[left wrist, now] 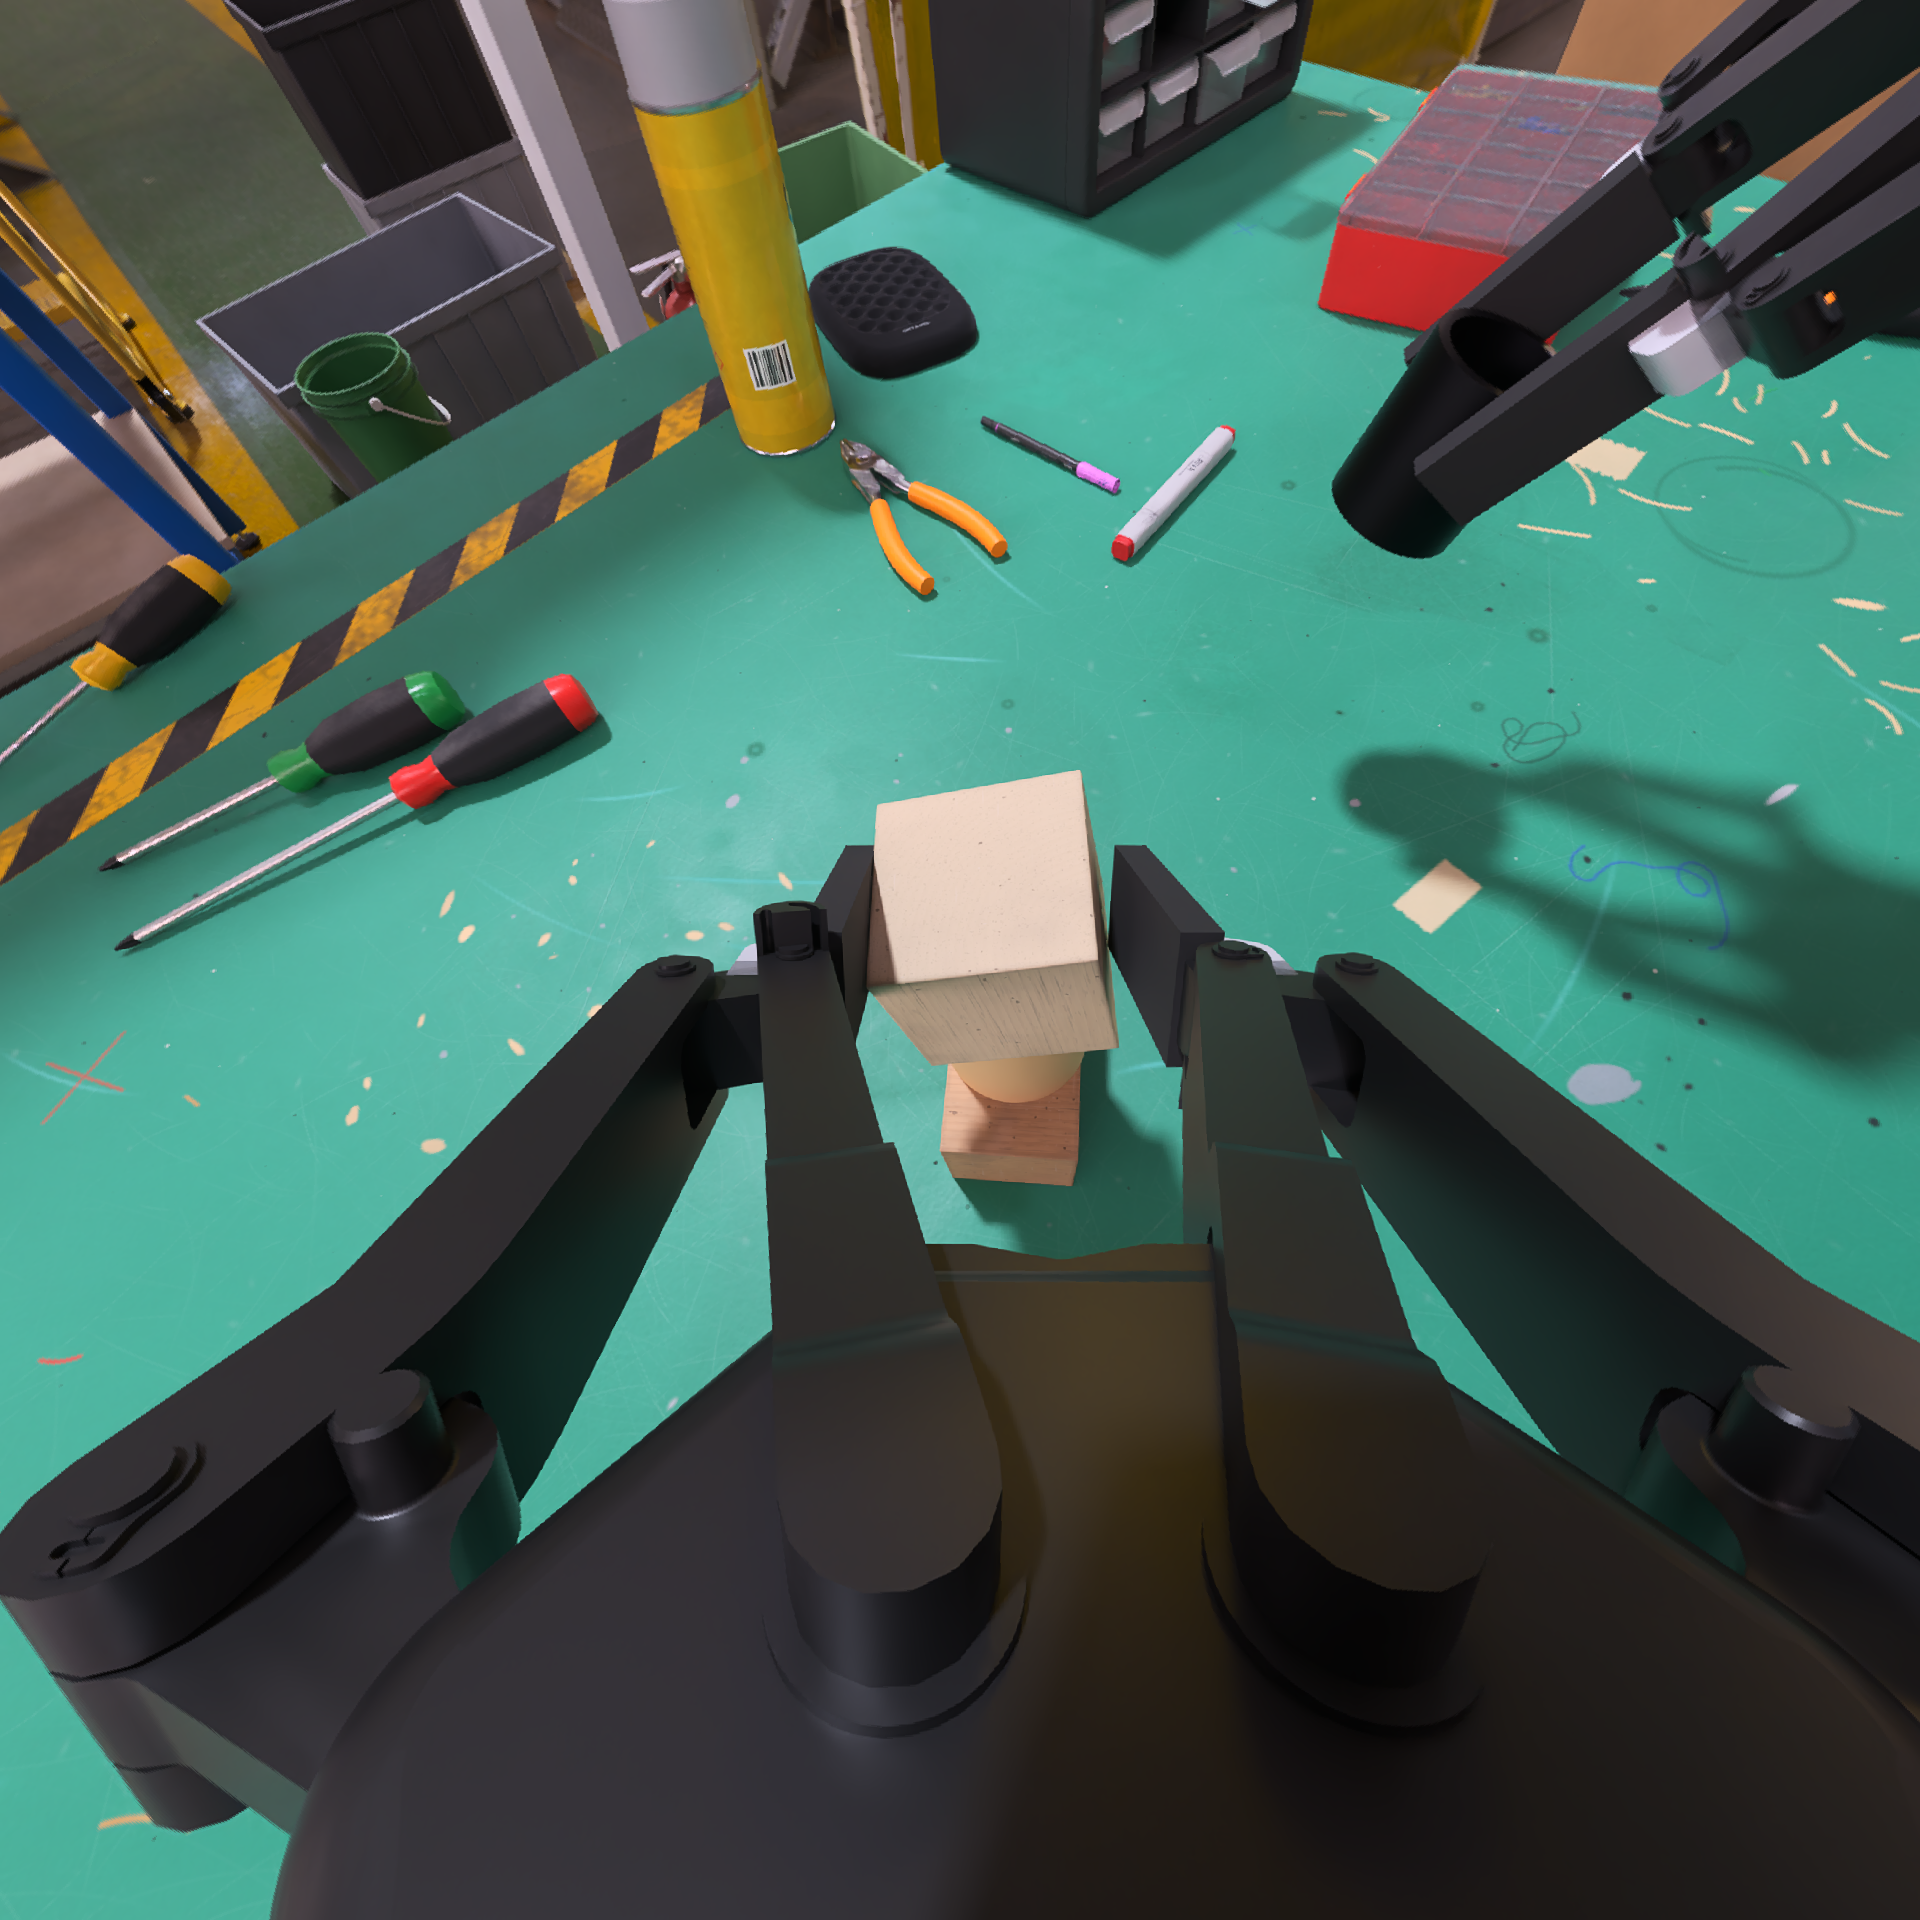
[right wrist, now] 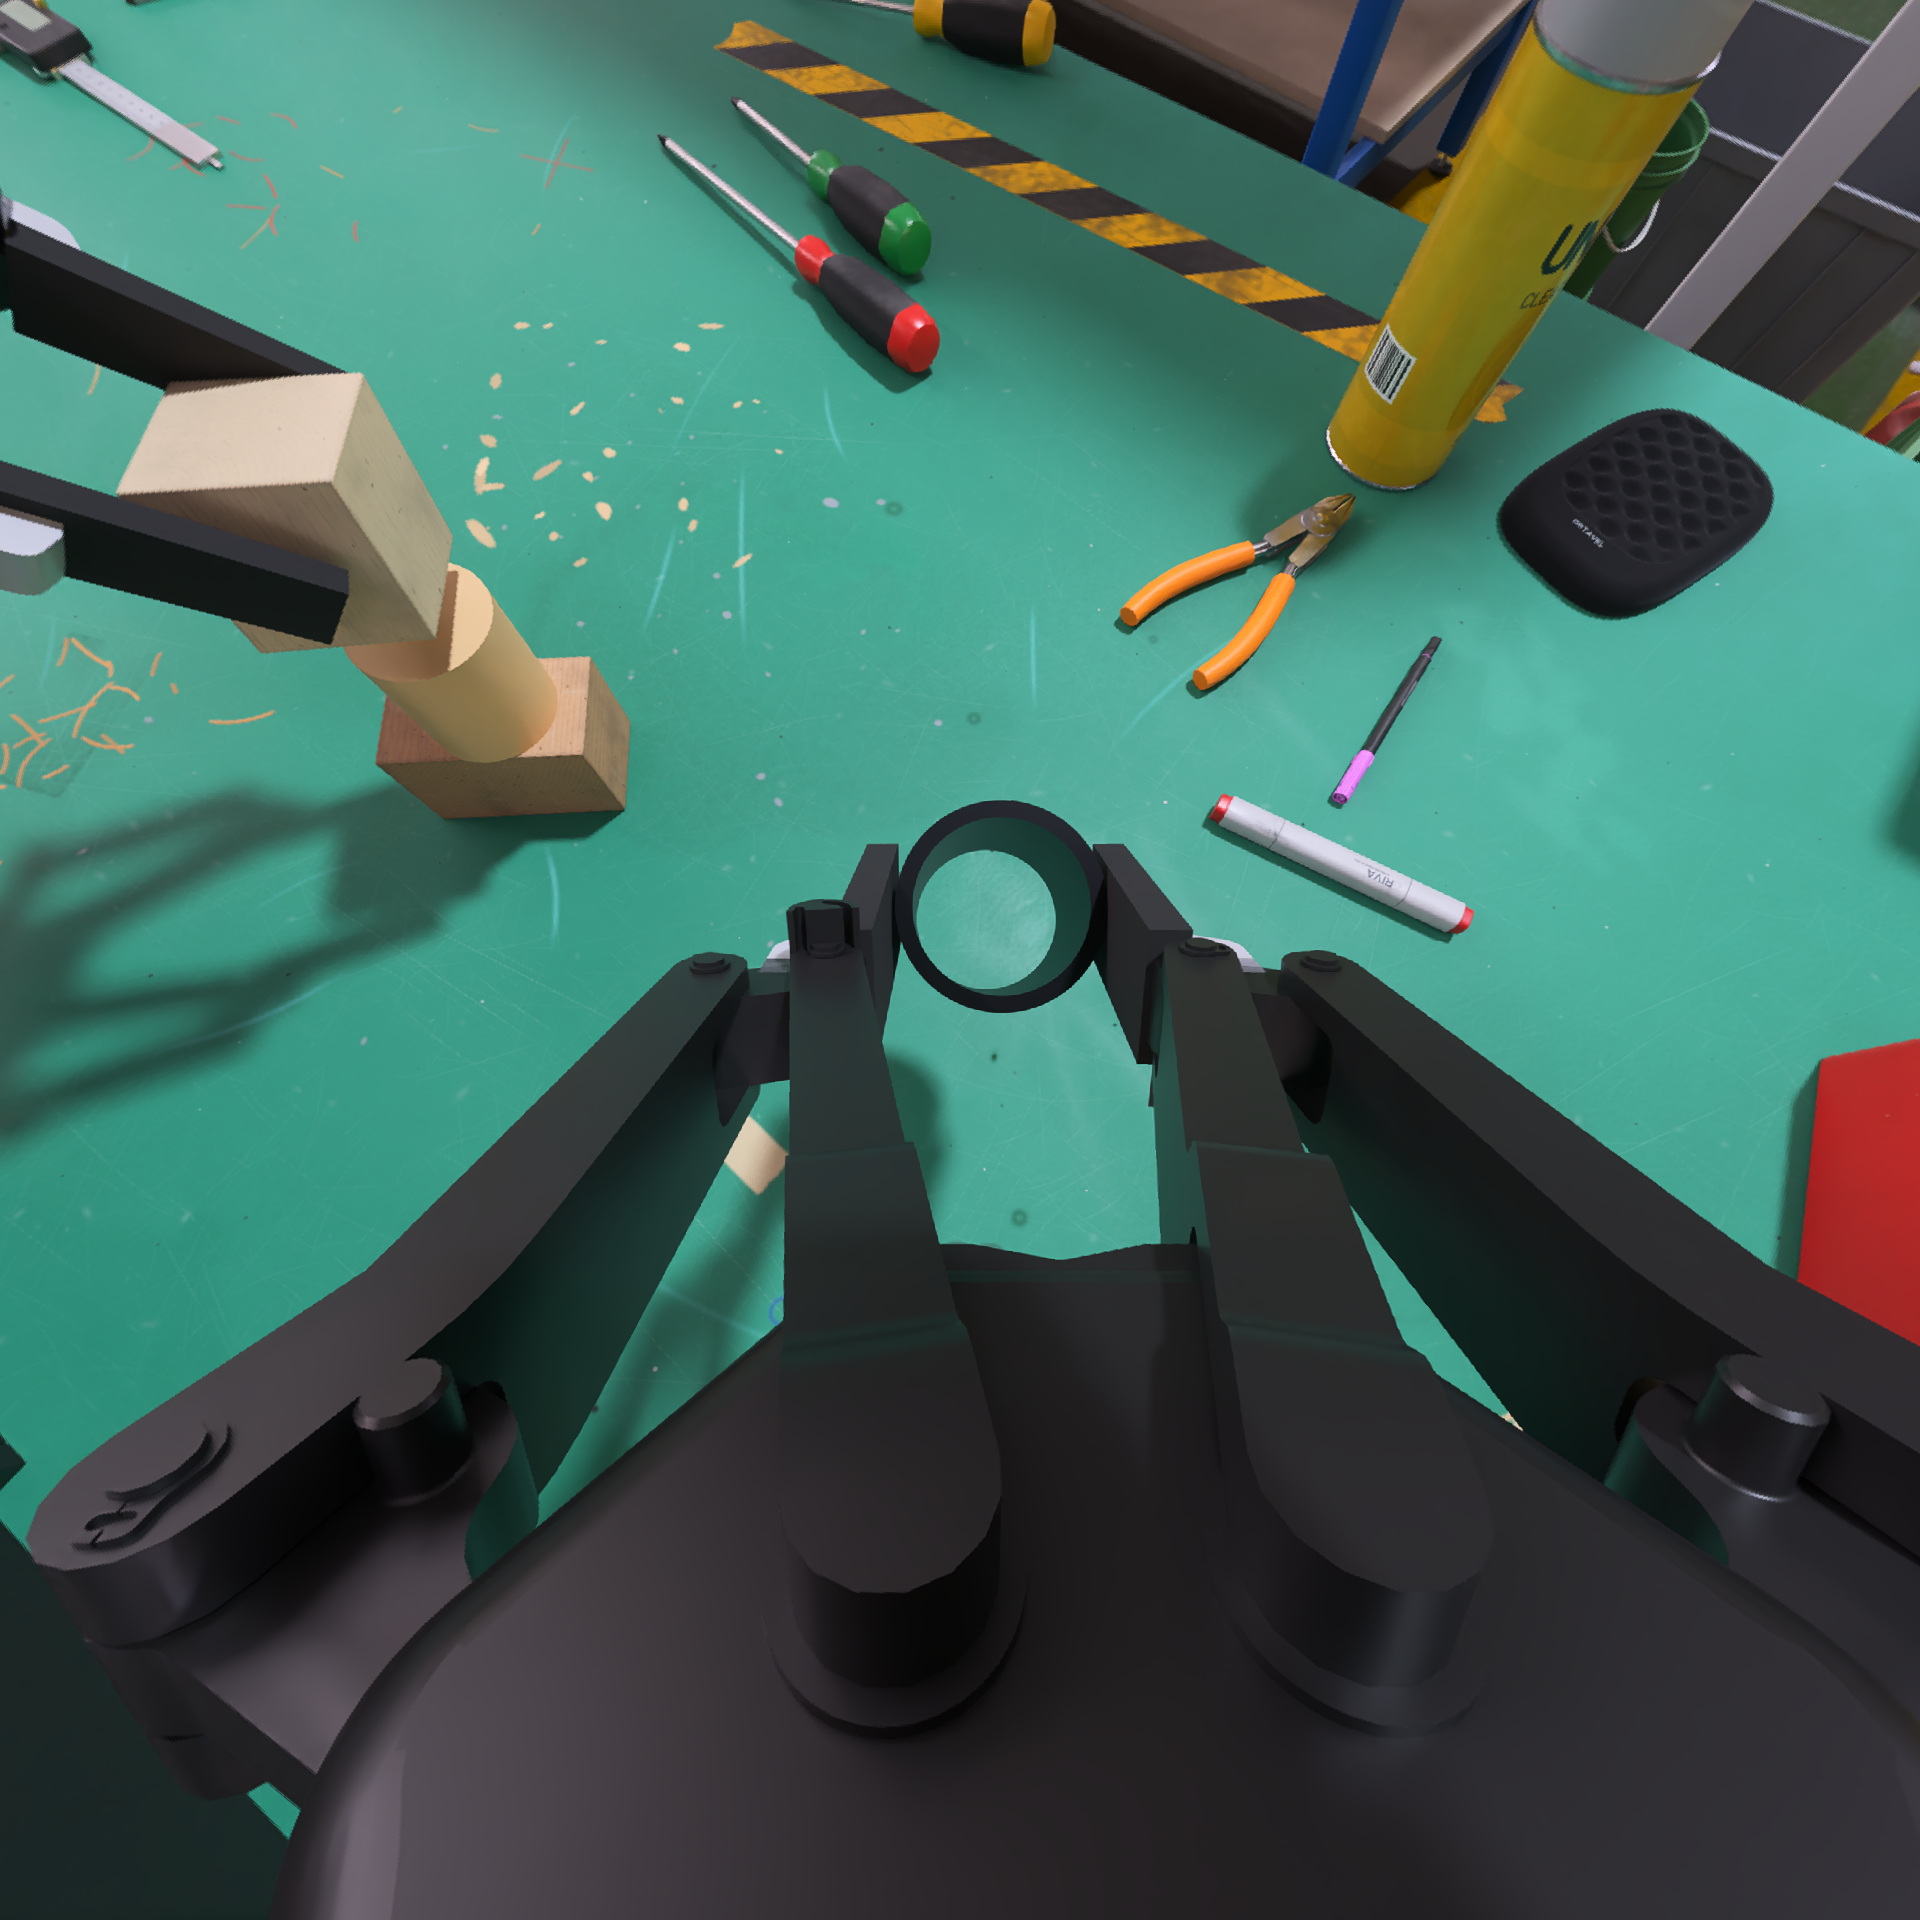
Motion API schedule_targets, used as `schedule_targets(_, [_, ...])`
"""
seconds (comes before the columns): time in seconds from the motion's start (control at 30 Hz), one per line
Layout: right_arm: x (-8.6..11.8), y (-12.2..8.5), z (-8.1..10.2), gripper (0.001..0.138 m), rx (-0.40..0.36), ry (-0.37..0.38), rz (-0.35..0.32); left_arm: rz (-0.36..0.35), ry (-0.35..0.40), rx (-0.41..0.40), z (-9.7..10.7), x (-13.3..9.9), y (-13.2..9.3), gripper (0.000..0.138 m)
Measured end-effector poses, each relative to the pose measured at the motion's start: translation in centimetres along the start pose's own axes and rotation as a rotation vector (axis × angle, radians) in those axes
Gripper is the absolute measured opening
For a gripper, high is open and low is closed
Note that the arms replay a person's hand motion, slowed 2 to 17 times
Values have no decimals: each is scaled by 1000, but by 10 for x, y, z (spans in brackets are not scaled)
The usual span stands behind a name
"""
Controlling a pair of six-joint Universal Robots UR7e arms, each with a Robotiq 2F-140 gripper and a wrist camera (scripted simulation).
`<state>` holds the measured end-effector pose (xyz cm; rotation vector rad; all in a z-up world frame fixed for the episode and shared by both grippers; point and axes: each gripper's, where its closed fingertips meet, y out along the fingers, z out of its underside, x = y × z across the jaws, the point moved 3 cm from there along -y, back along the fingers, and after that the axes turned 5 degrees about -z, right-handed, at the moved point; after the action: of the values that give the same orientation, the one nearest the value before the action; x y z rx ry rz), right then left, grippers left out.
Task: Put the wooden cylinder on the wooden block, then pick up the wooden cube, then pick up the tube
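Green table (right wrist: 1039,644): wooden block (right wrist: 540,758) lies flat as the base, wooden cylinder (right wrist: 488,675) upright on it, but stacking isn't done yet. My left gripper (left wrist: 987,904) is clamped on the wooden cube (left wrist: 987,894), held in the air right above the cylinder. My right gripper (right wrist: 997,904) pinches the black tube (right wrist: 997,904) by its outer wall, clear of the table. Both picks look complete.

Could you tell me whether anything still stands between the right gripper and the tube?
Nothing visible does. The right gripper is shut on the black tube, holding it above the green table; one finger pad presses each side.
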<state>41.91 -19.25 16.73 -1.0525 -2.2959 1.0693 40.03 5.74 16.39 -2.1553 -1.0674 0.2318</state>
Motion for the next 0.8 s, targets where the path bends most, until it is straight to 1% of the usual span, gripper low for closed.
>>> schedule_targets(0.37, [-2,-11,0,49,-25,7,19,6,2,23,4,-3,5,60])
schedule_targets(0.8, [-3,-21,-1,49,-51,13,32,-11,27,42,7,-6,9,57])
